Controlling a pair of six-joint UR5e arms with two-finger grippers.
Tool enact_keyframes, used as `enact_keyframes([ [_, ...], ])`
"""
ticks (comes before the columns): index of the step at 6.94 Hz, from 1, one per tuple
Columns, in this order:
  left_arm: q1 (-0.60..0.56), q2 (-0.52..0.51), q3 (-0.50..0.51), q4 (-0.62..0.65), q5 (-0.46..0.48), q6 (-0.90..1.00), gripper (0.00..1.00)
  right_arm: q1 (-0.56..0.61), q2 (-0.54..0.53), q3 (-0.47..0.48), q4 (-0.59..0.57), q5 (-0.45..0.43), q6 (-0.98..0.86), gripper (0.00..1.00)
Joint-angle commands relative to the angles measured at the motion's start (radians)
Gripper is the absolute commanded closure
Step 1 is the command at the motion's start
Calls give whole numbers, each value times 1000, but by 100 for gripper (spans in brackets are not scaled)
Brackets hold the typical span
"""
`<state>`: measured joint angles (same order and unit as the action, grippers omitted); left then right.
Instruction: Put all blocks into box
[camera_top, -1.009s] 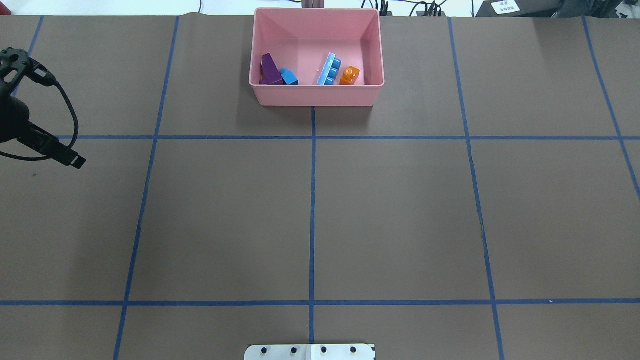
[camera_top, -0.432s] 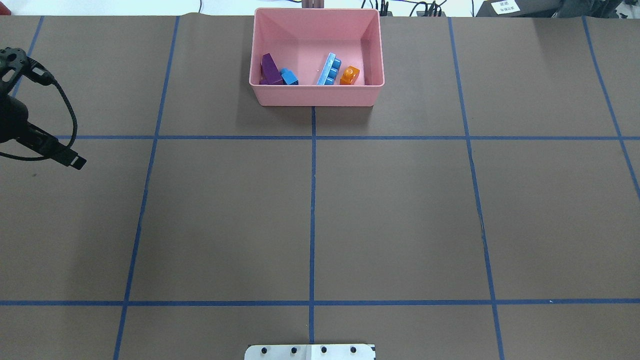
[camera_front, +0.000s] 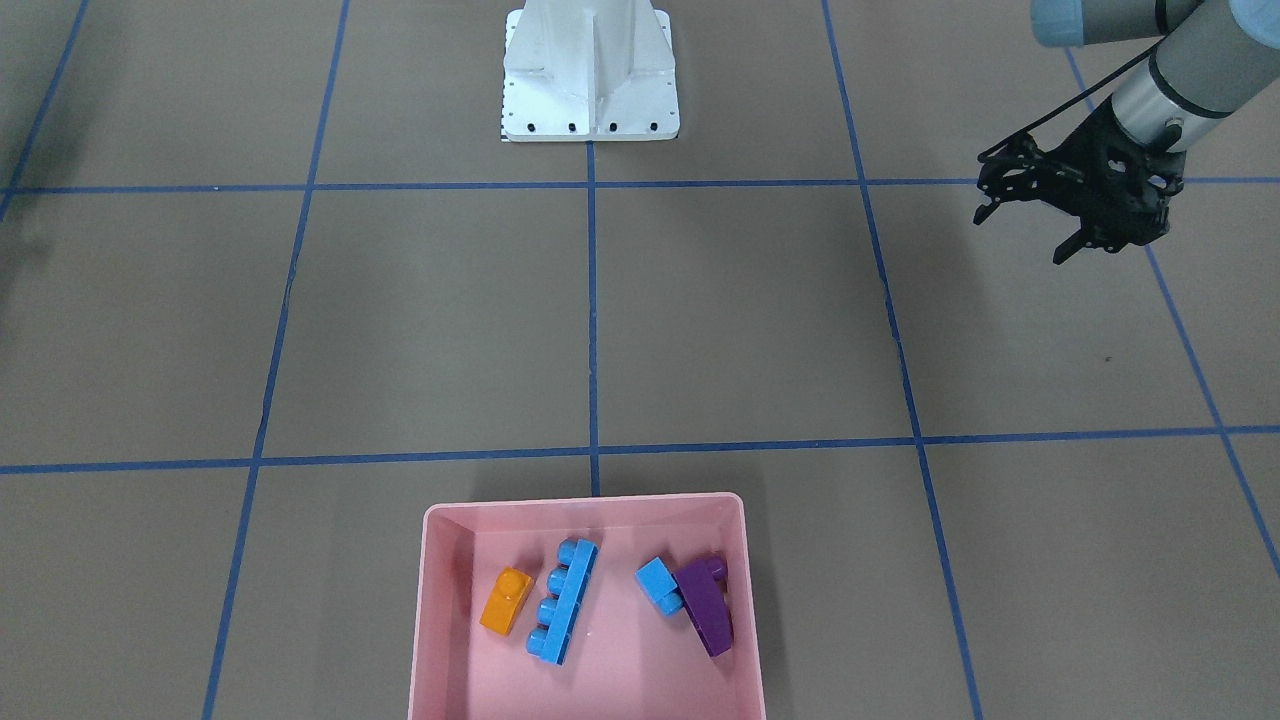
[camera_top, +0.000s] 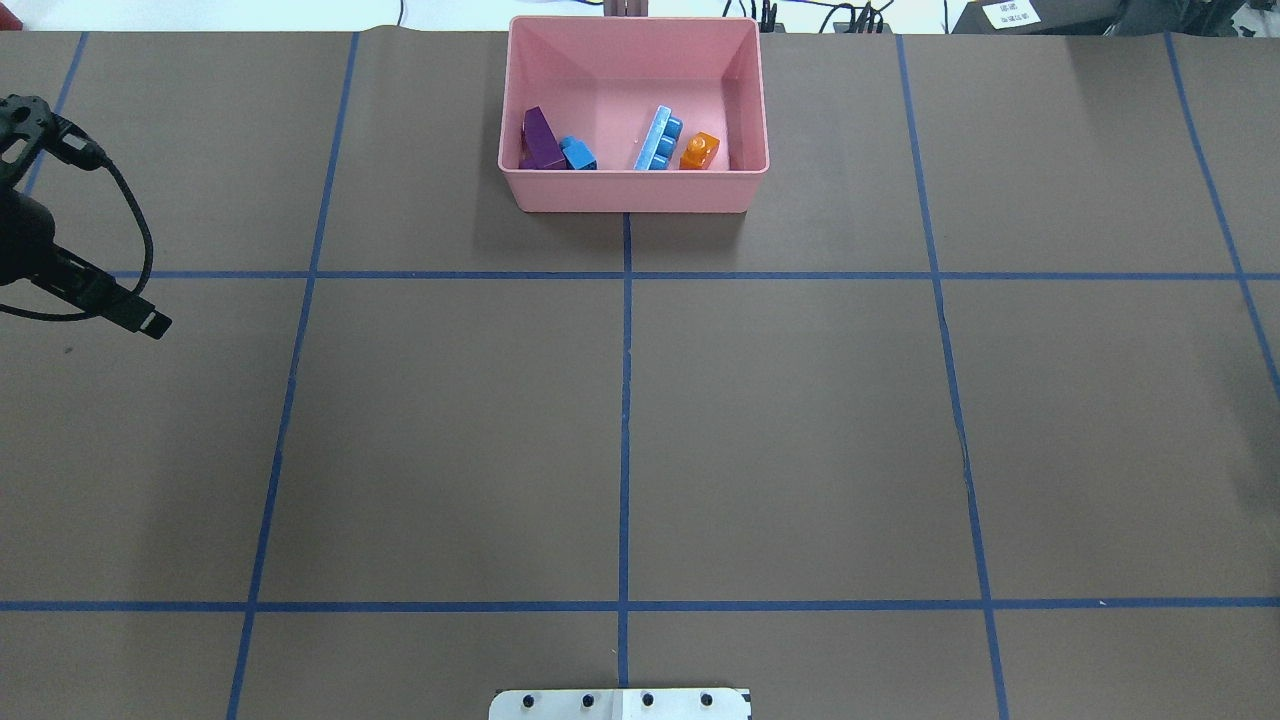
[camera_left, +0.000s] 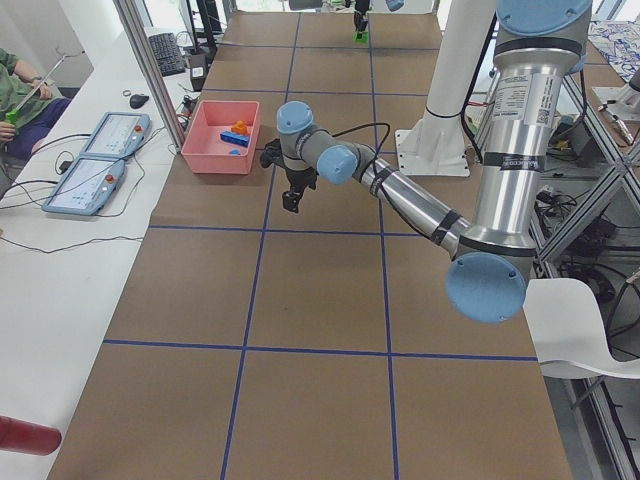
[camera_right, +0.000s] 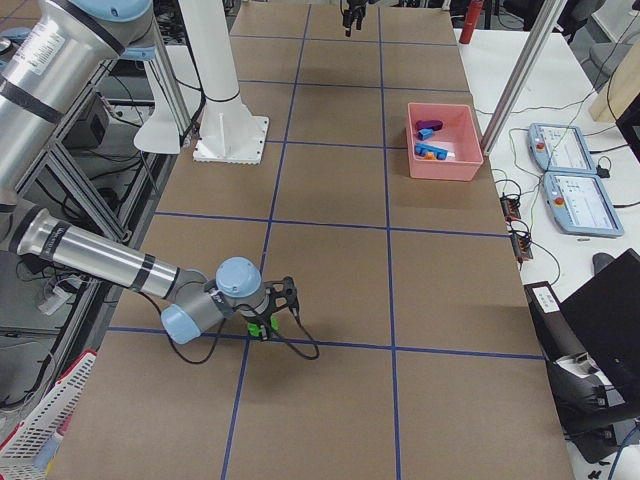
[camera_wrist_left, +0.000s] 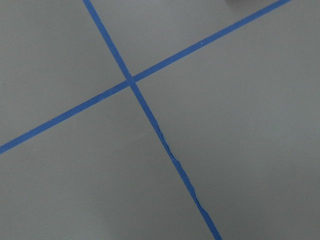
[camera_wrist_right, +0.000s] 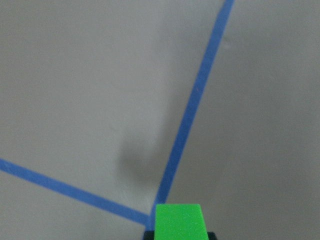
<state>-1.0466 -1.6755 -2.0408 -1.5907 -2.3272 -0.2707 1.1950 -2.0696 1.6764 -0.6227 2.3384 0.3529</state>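
Four blocks (orange block, long blue block, small blue block, purple block) were logged inside the box; the green block, judged last outstanding, was seen clamped in the right gripper well apart from it, the left gripper spread, empty.

Bright even light, soft shadows, right wrist view blurred

Overhead, front share box; wrist views seemingly close.
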Motion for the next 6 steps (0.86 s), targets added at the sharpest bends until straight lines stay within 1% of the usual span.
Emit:
enact_keyframes([
  [1,0,-1,1,0,0,-18,0,69,226,22,-163,59,42,100],
  [2,0,-4,-1,0,-1,-25,0,74,334,51,-261,62,116,100],
  [3,0,-9,-1,0,-1,-35,0,74,464,63,-381,62,177,100],
  [6,0,-15,-2,0,-1,-50,0,55,856,59,-818,59,224,100],
])
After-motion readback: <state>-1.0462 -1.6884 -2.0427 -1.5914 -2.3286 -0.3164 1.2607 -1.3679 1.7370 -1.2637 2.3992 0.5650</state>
